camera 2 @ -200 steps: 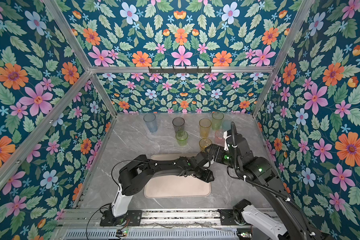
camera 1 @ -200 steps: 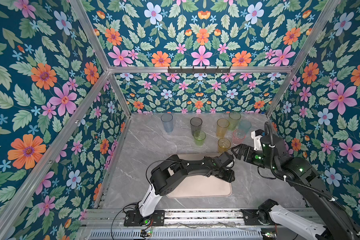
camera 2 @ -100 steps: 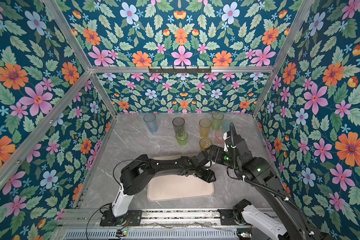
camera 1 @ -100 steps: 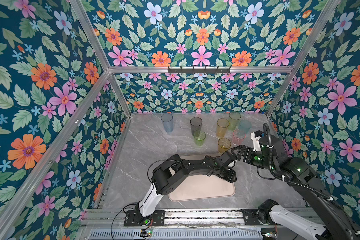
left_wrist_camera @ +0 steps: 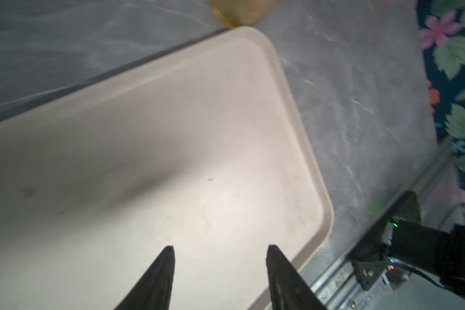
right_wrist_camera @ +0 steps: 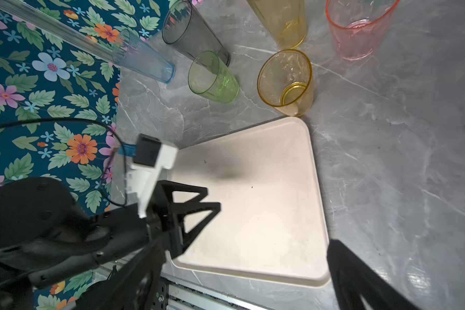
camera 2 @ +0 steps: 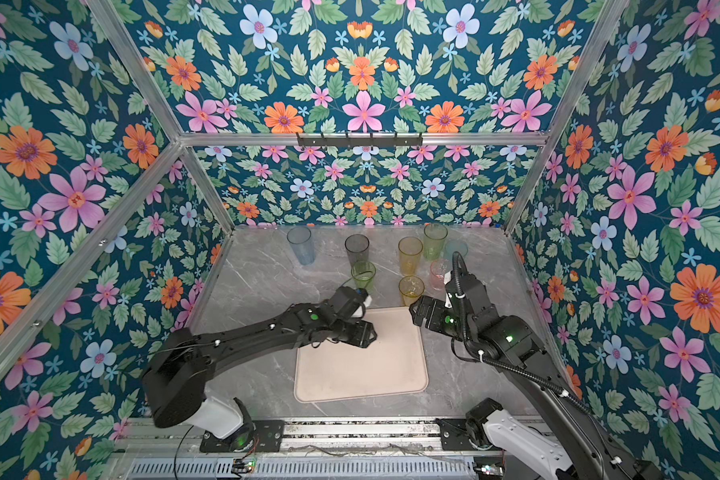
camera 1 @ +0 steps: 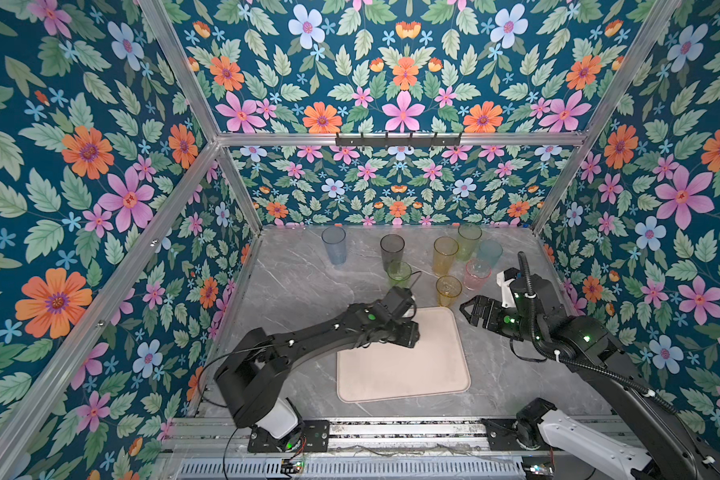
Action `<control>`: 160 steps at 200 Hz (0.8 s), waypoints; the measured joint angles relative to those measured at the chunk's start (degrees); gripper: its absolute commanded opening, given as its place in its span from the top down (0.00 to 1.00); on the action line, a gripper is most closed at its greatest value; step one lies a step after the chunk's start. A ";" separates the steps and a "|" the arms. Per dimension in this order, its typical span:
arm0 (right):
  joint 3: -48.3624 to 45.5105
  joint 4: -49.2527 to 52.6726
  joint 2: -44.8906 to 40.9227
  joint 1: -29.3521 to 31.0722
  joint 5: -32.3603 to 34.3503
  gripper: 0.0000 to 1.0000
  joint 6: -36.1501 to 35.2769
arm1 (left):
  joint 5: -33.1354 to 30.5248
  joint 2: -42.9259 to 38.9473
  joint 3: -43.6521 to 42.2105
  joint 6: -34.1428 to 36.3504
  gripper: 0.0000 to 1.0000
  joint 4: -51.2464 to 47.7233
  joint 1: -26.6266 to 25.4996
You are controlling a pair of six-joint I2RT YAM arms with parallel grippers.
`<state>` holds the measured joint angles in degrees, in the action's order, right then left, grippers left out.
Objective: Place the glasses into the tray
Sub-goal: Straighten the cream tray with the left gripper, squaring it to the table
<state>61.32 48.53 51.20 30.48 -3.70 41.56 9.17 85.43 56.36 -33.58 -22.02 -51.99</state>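
Observation:
The beige-pink tray (camera 1: 404,374) (camera 2: 362,374) (left_wrist_camera: 172,134) (right_wrist_camera: 266,214) lies bare near the front. Several glasses stand behind it in both top views: blue (camera 1: 334,245), grey (camera 1: 392,251), short green (camera 1: 399,274), tall amber (camera 1: 445,254), tall green (camera 1: 469,242), teal (camera 1: 489,252), pink (camera 1: 476,274). A short amber glass (camera 1: 448,290) (right_wrist_camera: 286,80) almost touches the tray's far right corner. My left gripper (camera 1: 412,332) (left_wrist_camera: 220,249) hangs open over the tray's far left part, empty. My right gripper (camera 1: 468,309) (right_wrist_camera: 239,249) is open beside the far right corner, empty.
Flowered walls close in the grey marble table (camera 1: 300,291) on three sides. A metal rail (camera 1: 391,428) with both arm bases runs along the front edge. The left arm (right_wrist_camera: 65,228) reaches across the tray's left side.
My left gripper has opened wider and pulled back leftward from the tray's far right corner. The tray has slid slightly to the right. The right gripper has barely moved.

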 measured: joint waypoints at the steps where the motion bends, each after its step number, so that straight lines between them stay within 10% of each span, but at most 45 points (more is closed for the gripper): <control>1: -0.15 -0.11 0.02 0.00 -0.22 0.04 0.02 | -0.44 -0.55 -0.46 -0.20 0.41 -0.22 0.37; 73: -6.75 -8.22 2.16 0.00 -5.57 0.07 1.51 | -9.86 -18.38 -18.32 -6.75 0.34 -6.54 14.99; 160: -7.89 -13.75 6.34 0.33 -8.72 0.08 3.06 | -10.27 -17.70 -25.90 -9.46 0.35 -1.99 16.61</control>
<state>53.43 34.79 57.54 30.81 -12.43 44.62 -1.10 67.72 30.46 -43.05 -24.01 -35.38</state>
